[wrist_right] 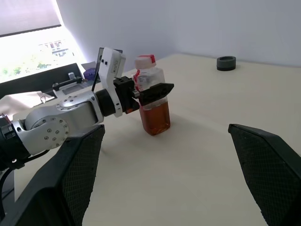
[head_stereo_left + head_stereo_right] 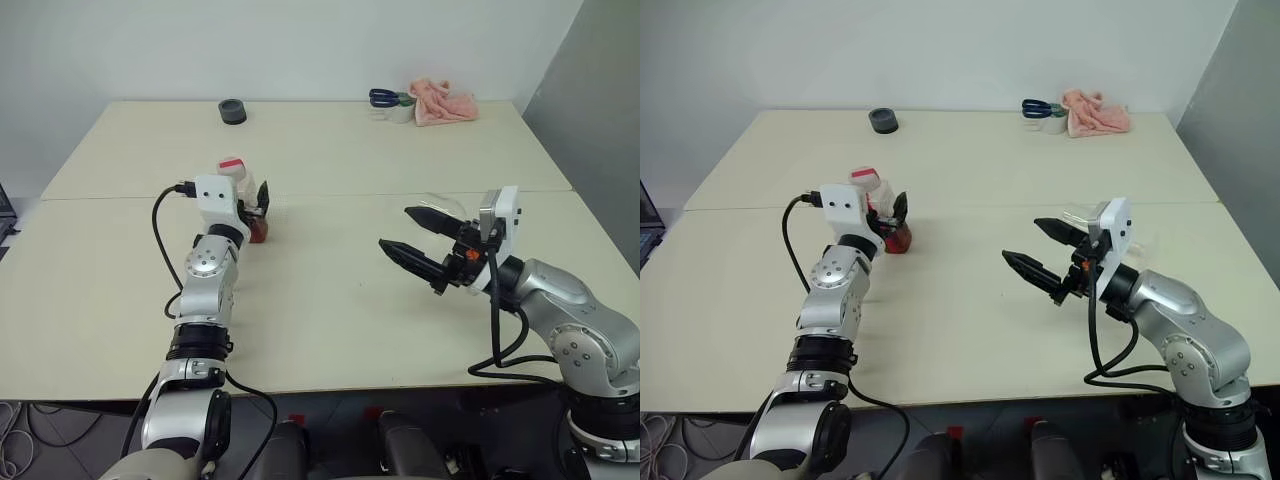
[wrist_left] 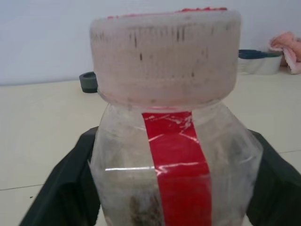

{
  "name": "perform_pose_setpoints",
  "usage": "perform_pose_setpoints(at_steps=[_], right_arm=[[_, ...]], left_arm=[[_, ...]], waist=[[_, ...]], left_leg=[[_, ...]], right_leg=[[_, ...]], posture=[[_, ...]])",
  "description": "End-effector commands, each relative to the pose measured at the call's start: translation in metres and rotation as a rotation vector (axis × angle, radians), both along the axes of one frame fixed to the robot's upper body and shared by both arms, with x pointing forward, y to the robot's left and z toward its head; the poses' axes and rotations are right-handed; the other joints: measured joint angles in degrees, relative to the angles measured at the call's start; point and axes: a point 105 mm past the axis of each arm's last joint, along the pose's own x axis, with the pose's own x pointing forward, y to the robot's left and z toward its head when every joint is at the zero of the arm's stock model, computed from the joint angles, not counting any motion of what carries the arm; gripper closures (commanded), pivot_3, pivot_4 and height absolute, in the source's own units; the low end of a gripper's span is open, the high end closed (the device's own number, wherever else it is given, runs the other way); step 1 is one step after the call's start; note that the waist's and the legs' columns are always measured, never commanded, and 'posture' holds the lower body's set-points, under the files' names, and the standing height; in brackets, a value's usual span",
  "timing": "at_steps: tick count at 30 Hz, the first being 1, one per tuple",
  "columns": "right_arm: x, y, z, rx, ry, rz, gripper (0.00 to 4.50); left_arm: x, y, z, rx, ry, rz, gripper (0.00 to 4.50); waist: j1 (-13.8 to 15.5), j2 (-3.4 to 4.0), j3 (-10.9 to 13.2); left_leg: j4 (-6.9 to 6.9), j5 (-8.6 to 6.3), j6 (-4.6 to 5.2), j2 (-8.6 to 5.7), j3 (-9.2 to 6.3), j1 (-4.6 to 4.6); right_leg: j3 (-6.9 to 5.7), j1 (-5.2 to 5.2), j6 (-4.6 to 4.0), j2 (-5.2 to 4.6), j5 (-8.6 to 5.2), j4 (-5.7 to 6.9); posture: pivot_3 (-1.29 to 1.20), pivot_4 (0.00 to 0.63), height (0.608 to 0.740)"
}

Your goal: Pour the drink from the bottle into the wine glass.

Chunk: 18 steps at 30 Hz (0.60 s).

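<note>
Left gripper [image 1: 153,92] has its fingers on both sides of the bottle [image 1: 153,101], touching its upper body just under the white cap [image 3: 164,52]; whether the grip is firm, can't tell. Bottle upright on the table [image 2: 330,330], drink [image 1: 156,117] fills its lower half. Right gripper [image 2: 415,238] fingers spread wide, empty; wine glass [image 2: 447,205] just behind it. Judgement: clamp squarely below the cap and keep the bottle vertical before lifting, since a soft plastic body may slip.

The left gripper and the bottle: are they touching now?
Touching. In the left wrist view both fingers press against the sides of the bottle; the right wrist view agrees.
</note>
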Motion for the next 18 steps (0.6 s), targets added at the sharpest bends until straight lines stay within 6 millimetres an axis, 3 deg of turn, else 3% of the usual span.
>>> perform_pose_setpoints(at_steps=[1, 4, 12, 18], right_arm=[[-0.006, -0.002, 0.010, 0.004, -0.050, 0.004, 0.00], [-0.006, -0.001, 0.010, 0.003, -0.050, 0.004, 0.00], [-0.003, -0.001, 0.010, -0.012, -0.059, -0.011, 0.00], [0.021, 0.002, 0.010, -0.076, -0.107, -0.110, 0.00]], left_arm=[[-0.002, 0.003, 0.022, -0.012, -0.082, 0.004, 1.94], [-0.002, 0.003, 0.021, -0.012, -0.083, 0.004, 2.72], [-0.001, -0.001, 0.016, -0.016, -0.041, 0.001, 2.77], [-0.004, -0.056, 0.033, -0.024, -0.028, -0.238, 2.77]], waist=[[0.0, 0.00, 0.0], [0.0, 0.00, 0.0], [0.0, 0.00, 0.0], [0.0, 0.00, 0.0]], left_leg=[[0.00, 0.00, 0.00, 0.00, 0.00, 0.00], [0.00, 0.00, 0.00, 0.00, 0.00, 0.00], [0.00, 0.00, 0.00, 0.00, -0.03, 0.00], [0.02, 0.00, -0.01, -0.03, -0.05, -0.01]], right_leg=[[0.00, 0.00, 0.00, 0.00, 0.00, 0.00], [-0.01, 0.00, 0.00, 0.00, 0.00, 0.00], [-0.03, 0.00, 0.00, 0.00, 0.00, 0.01], [-0.06, 0.00, 0.00, -0.01, 0.00, 0.04]], posture=[[0.00, 0.150, 0.740], [0.00, 0.150, 0.740], [0.00, 0.150, 0.740], [0.00, 0.150, 0.740]])
